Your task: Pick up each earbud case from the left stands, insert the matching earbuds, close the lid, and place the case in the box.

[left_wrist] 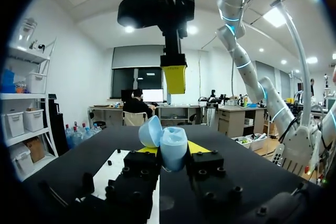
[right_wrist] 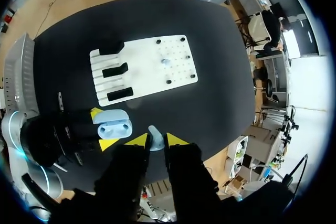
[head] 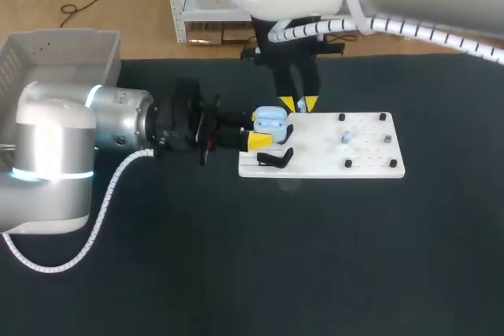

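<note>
Two grippers, one open case, one bud to seat

The left gripper point(head: 263, 129) pinches the pale blue earbud case point(head: 270, 120) from two sides and holds it over the stand end of the white board point(head: 370, 164), with the lid point(left_wrist: 150, 131) swung open. The right gripper point(right_wrist: 153, 142) hangs just above and beside the case, its yellow tips pressed on a small pale earbud point(right_wrist: 154, 135). A second earbud point(head: 346, 138) lies on the board among the black pegs point(head: 382, 117), well apart from the case.

Handling, as I judge it: the case is a light, hard, smooth shell with rounded flanks, so it could slip or twist if pushed down off-centre. The present hold on the body, away from the hinge and the two wells, looks right. The bud is tiny, glossy and easily flicked away, and its head should go straight down into the matching well. The open lid is the weak part and should not be knocked.

The table point(head: 236, 273) wears a dark matte cloth, which should give some grip and soften a drop, and a pale bud would show well on it. Working room is tight where the two grippers meet, and the black stands point(right_wrist: 116, 70) sit close by. The grey box point(head: 55, 53) waits at the far left corner, well apart from the board
</note>
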Available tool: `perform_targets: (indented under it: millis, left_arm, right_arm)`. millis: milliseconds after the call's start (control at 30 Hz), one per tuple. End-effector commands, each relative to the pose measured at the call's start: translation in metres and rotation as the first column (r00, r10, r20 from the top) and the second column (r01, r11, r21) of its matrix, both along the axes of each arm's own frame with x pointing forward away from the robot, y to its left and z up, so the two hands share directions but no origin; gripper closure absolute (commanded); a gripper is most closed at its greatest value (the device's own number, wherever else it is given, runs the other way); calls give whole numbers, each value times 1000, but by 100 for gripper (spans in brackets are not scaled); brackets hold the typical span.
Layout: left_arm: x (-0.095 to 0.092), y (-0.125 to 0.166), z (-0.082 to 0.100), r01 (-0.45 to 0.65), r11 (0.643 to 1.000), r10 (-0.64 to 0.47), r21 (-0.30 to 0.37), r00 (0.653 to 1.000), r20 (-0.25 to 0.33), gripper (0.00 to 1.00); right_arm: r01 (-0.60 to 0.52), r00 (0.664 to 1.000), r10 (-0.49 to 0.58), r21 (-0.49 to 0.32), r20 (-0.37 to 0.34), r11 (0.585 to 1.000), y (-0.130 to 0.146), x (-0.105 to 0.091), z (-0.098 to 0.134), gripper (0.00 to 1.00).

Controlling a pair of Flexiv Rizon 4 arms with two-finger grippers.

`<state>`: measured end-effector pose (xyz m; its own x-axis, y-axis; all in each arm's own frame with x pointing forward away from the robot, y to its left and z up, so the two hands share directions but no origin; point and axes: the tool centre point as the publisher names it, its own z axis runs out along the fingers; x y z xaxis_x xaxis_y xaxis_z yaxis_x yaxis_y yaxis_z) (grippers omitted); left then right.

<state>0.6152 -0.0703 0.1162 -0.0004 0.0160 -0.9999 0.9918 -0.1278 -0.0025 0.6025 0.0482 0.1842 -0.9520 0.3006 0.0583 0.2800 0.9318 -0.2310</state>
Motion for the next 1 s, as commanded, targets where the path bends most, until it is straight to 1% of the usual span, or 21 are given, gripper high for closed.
perform_targets:
  millis: [33,167,233,333,467,600,767,1000]
  left_arm:
    - [-3,-2,-3,-12,1000,12,-12,1000,8,100]
    - [-2,-3,-7,-29,999,30,-14,999,19,100]
    - [-2,-4,-9,-36,999,36,0,999,38,100]
    - [-3,-6,-12,-42,999,41,17,998,48,100]
    - [-3,-8,-14,-47,999,46,24,998,50,100]
    - [-3,-9,-15,-55,998,54,27,997,48,100]
    - [-2,-10,-16,-74,997,73,31,996,50,100]
    - [-2,-10,-16,-74,997,73,31,996,50,100]
  right_arm:
    - [18,1000,-18,21,-3,1000,-1,-2,3,100]
    - [38,999,-37,34,-22,999,3,-6,5,100]
    - [42,999,-41,38,-29,998,7,-8,5,100]
    - [49,998,-47,34,-32,998,11,-10,4,100]
    - [55,998,-55,5,-29,998,17,-13,-2,100]
    - [58,998,-57,13,-41,998,19,-14,-8,100]
    - [72,997,-71,25,-40,997,19,-15,-9,100]
    - [91,995,-88,56,-49,994,22,-17,-13,100]
